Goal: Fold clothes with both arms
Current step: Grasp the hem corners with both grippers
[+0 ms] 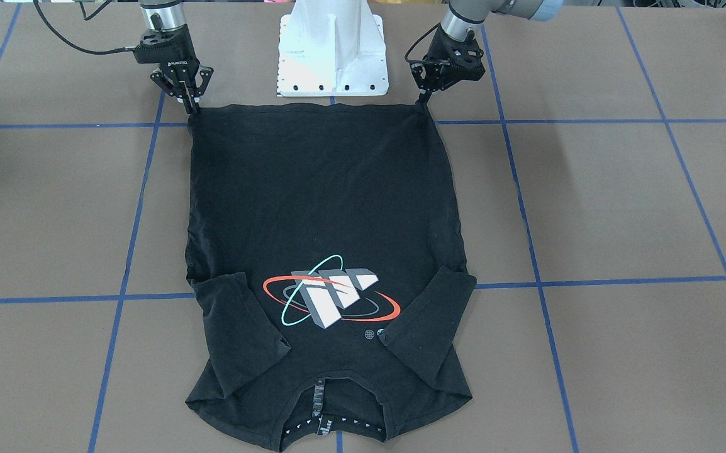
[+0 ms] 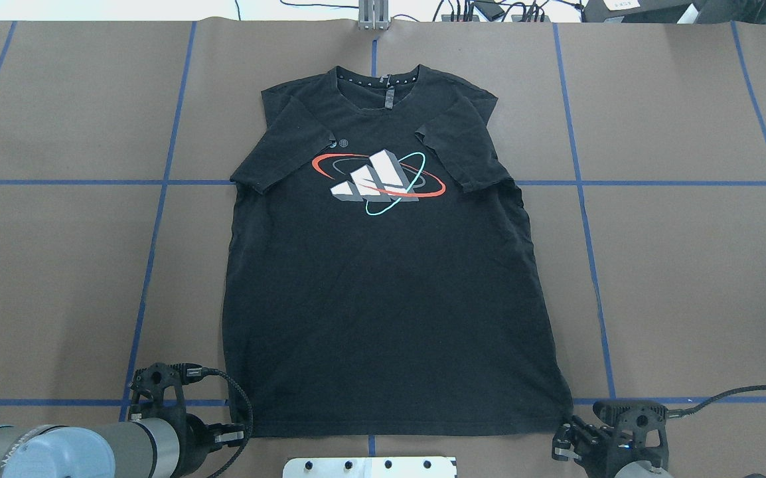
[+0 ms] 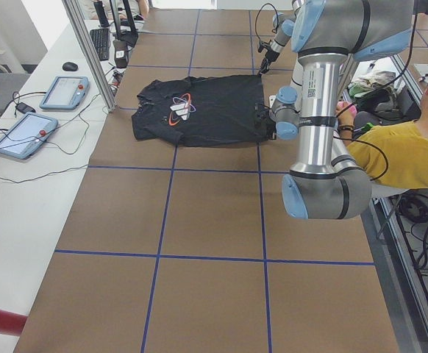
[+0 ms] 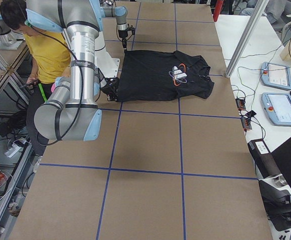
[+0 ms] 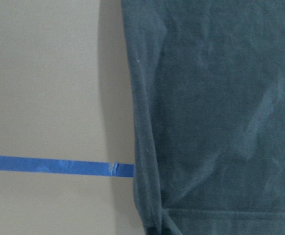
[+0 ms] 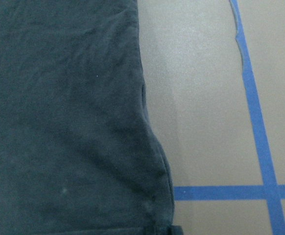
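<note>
Your left gripper [image 1: 424,102] is pinched closed on one hem corner of the black T-shirt [image 1: 319,201]. The right gripper [image 1: 192,104] is still closing on the other hem corner. The hem runs straight between the two grippers, with the white pedestal [image 1: 331,63] just behind it. The shirt lies flat on the brown table [image 1: 621,201], stretching away from both grippers, logo [image 1: 331,292] face up toward the far end and collar farthest from them. Both sleeves are folded in over the chest, flanking the logo. Wrist views give you only cloth edge and blue tape [image 5: 59,165].
</note>
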{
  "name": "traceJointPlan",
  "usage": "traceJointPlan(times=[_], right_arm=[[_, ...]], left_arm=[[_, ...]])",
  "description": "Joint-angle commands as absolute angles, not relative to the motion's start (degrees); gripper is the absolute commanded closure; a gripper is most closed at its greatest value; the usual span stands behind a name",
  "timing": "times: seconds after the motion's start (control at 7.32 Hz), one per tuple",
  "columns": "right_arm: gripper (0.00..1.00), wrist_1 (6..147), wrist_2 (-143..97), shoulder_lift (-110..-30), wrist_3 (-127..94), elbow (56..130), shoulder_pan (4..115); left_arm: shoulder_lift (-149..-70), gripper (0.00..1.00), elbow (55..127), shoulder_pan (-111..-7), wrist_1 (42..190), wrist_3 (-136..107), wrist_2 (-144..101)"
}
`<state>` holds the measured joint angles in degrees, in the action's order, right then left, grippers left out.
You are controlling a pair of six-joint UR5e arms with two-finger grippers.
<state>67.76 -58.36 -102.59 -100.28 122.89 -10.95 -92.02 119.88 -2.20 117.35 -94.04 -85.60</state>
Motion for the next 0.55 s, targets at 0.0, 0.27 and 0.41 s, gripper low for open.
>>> traceJointPlan(times=[0.0,0.27,0.41], right_arm=[[1.00,67.76,-58.36,-102.57,-100.28,123.13,-10.90],[1.00,67.76,-58.36,-102.57,-100.20,124.27,-10.72],[1.00,67.85,-58.45,-102.92,-100.11,126.37,-10.64]], left_arm=[[-92.02,1.00,119.88,-2.20,117.42,-94.04,-85.69],[-92.11,1.00,119.97,-2.20,117.42,-94.04,-85.78],[-92.02,1.00,120.84,-2.28,117.33,-93.87,-85.96]])
